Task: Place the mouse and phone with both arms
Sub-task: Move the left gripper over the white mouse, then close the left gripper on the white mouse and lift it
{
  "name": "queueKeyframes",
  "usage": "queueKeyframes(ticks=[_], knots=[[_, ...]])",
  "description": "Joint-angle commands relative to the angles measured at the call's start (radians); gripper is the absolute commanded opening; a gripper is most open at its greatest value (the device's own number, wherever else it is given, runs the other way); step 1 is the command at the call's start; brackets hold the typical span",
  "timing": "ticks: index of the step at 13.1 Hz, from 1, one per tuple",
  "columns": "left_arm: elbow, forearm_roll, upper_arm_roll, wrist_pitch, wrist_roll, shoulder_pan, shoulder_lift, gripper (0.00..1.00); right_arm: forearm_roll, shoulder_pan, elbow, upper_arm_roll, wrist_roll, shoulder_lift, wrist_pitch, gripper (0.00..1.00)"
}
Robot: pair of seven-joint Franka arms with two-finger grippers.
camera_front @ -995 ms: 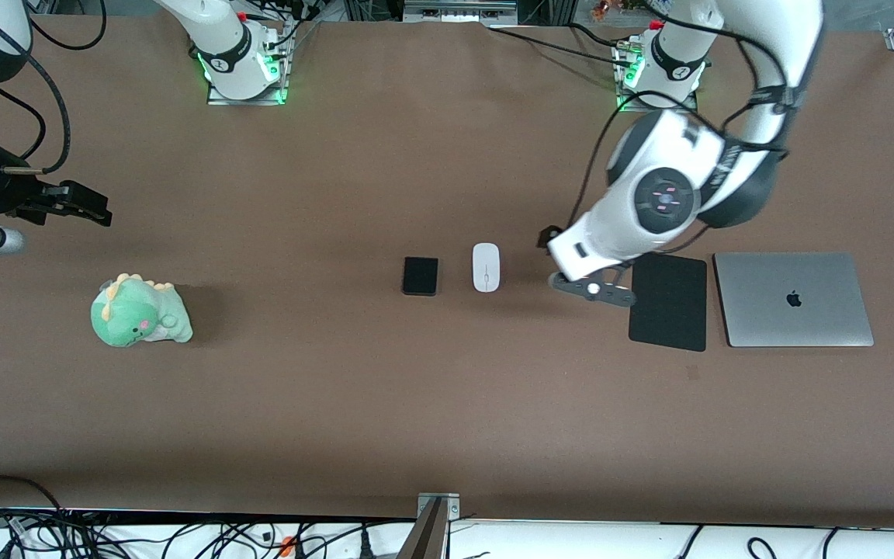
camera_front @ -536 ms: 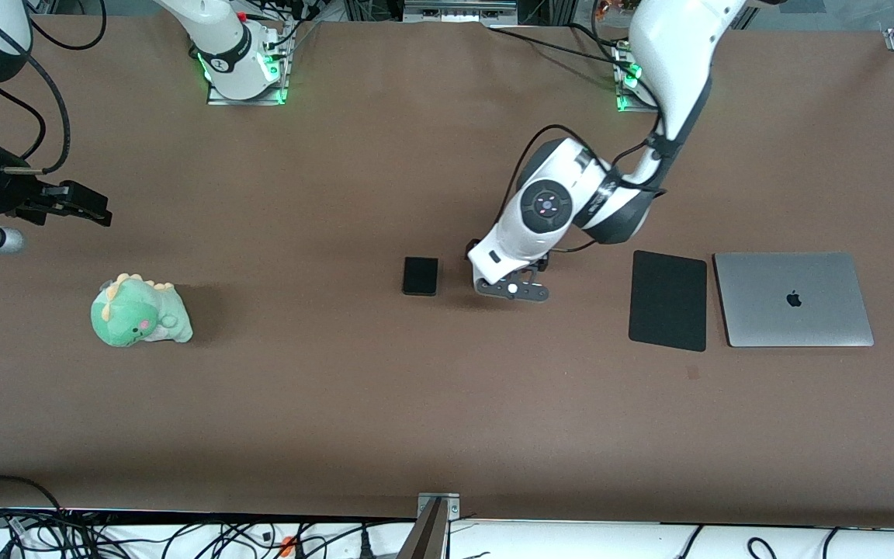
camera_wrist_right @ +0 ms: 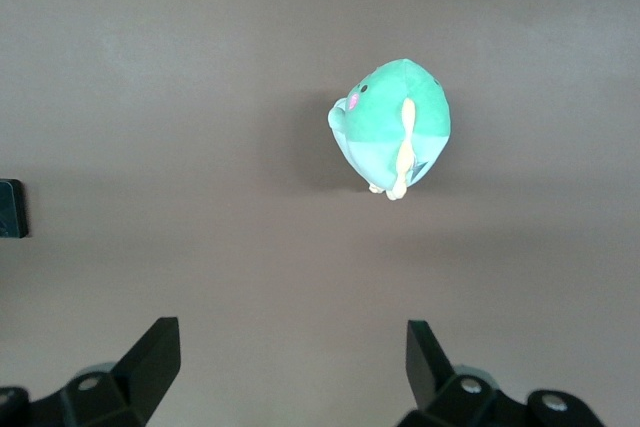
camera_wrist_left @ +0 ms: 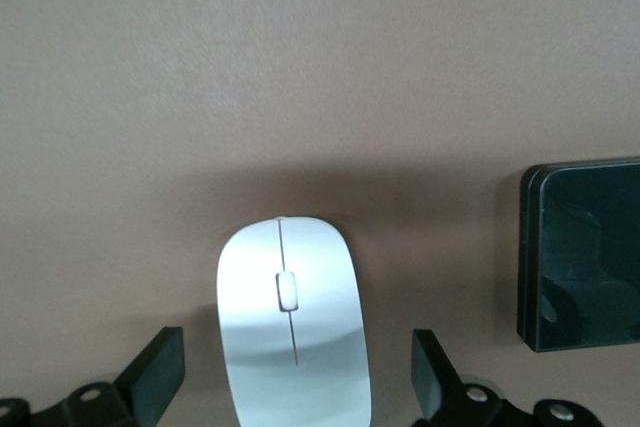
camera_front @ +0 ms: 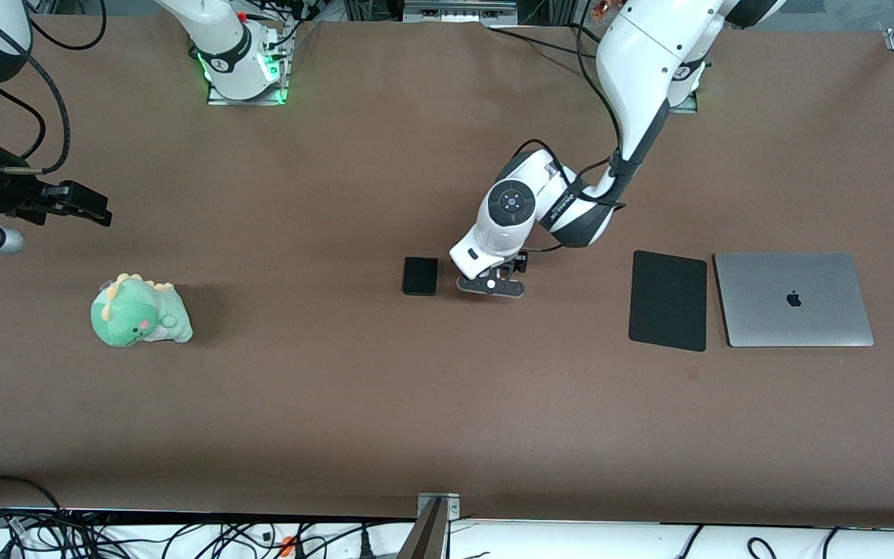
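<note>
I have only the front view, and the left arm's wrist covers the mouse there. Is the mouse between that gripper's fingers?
Observer: Yes. In the left wrist view the mouse lies on the table between the open fingers of the left gripper, with a gap of table showing on each side, so neither finger touches it.
Operator: Could a finger catch the phone?
Observer: It looks unlikely. The phone lies flat, apart from the mouse and outside the nearer finger.
Operator: And the right gripper?
Observer: The right wrist view shows the right gripper open over bare table, with the green plush toy ahead of it. That arm waits.
</note>
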Motion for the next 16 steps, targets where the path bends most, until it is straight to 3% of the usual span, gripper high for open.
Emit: queueKeyframes(ticks=[1, 6, 8, 9, 11, 16], knots=[[-0.005, 0.024, 0.014, 0.064, -0.055, -0.018, 0.023, 1.0, -0.002, -0.004, 0.019, -0.001, -0.017, 0.005, -0.007, 1.0], [-0.038, 0.024, 0.015, 0.059, -0.058, -0.015, 0.019, 1.0, -0.002, -0.004, 0.019, -0.001, -0.017, 0.005, -0.007, 1.0], [-0.034, 0.024, 0.015, 0.058, -0.101, -0.018, 0.008, 0.49, -0.002, -0.004, 0.019, -0.001, -0.017, 0.005, -0.007, 1.0], [-0.034, 0.024, 0.015, 0.053, -0.101, -0.017, 0.0, 0.33, -0.002, -0.004, 0.019, -0.001, -0.017, 0.005, -0.007, 1.0], [-0.023, 0.047, 0.017, -0.034, -0.098, -0.009, -0.023, 0.23, -0.002, -0.004, 0.019, -0.001, -0.017, 0.005, -0.007, 1.0], [0.102, 0.053, 0.015, -0.426, -0.089, 0.055, -0.125, 0.19, -0.001, -0.001, 0.019, 0.001, -0.014, 0.005, -0.005, 1.0]])
